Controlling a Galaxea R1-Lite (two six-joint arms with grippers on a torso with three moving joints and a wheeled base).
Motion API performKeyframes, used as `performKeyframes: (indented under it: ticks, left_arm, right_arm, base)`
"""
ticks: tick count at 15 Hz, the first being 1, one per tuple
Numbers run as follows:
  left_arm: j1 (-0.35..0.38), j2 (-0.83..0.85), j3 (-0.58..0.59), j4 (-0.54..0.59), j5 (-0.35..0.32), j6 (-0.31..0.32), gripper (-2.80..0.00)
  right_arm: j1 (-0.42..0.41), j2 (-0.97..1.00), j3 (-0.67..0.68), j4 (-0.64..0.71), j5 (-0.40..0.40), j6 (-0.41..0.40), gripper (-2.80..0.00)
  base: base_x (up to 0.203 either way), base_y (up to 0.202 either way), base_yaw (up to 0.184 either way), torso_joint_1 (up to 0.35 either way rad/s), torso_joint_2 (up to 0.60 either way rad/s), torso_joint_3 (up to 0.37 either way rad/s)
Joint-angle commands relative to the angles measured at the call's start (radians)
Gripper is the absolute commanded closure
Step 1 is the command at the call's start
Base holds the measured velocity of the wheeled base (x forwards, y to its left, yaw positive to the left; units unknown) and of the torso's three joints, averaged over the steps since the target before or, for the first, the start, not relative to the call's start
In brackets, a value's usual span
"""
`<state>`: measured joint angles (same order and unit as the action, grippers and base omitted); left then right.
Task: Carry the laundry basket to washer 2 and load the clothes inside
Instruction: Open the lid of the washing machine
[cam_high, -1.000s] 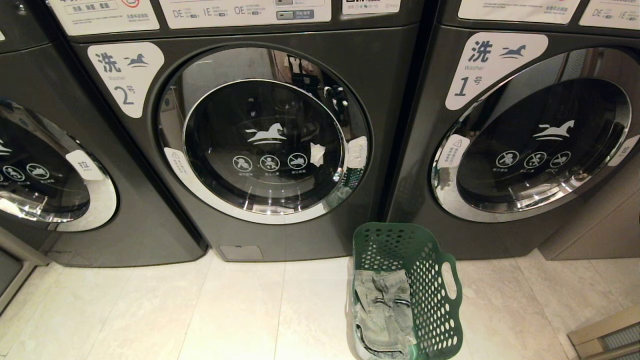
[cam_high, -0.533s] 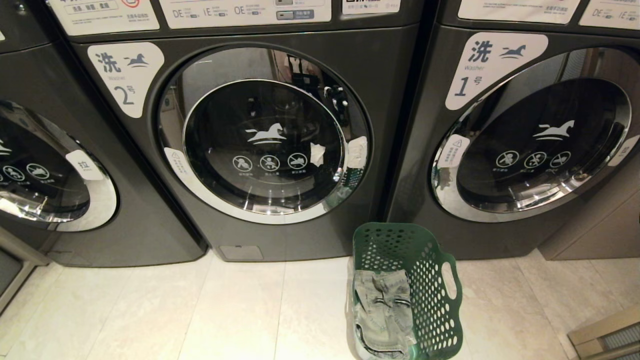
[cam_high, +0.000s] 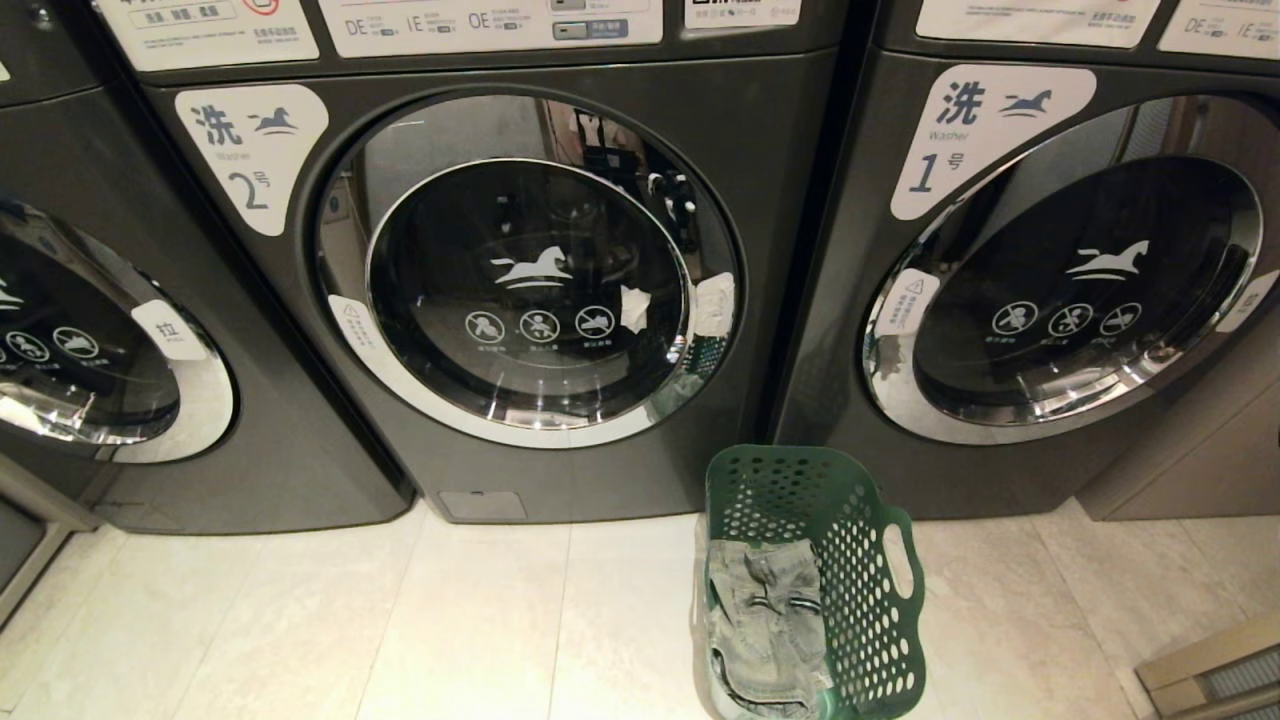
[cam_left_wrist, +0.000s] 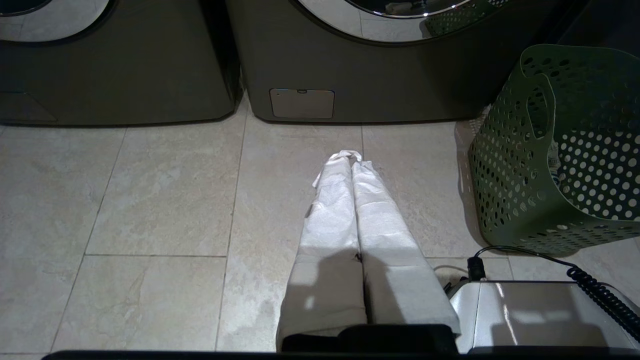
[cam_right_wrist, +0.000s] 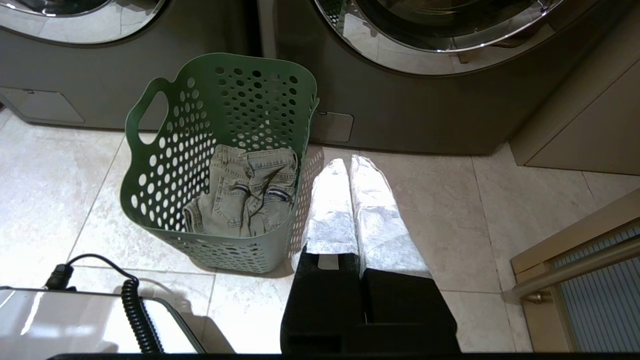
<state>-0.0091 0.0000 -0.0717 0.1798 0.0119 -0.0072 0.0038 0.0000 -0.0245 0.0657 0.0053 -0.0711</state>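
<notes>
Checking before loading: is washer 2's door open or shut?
Shut. The door of washer 2 sits flush in its front, glass facing out; the jeans lie in the basket.

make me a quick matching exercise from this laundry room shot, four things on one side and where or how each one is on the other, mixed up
Things:
1. green perforated plastic laundry basket
2. pale washed denim jeans
3. round glass door of the dark grey washer marked 2
4. dark grey washer marked 1

Places or states:
A. shut
B. bunched up inside the basket
C. on the right of the head view
D. standing on the pale tiled floor before the gap between two washers

Pairs: 1-D, 2-B, 3-A, 4-C
</notes>
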Motion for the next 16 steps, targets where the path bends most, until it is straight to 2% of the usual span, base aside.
performKeyframes:
  ticks: [1,16]
  left_arm:
    - [0.0,0.002,0.0,0.001,0.0,0.001,0.0]
    - [0.0,0.002,0.0,0.001,0.0,0.003,0.0]
  right_arm:
    - [0.001,0.001,0.0,0.0,0.001,-0.001,0.0]
    - [0.001,0.001,0.0,0.0,0.001,0.01,0.0]
  base:
    - [0.0,0.0,0.0,0.0,0.0,0.0]
    - [0.0,0.0,0.0,0.0,0.0,0.0]
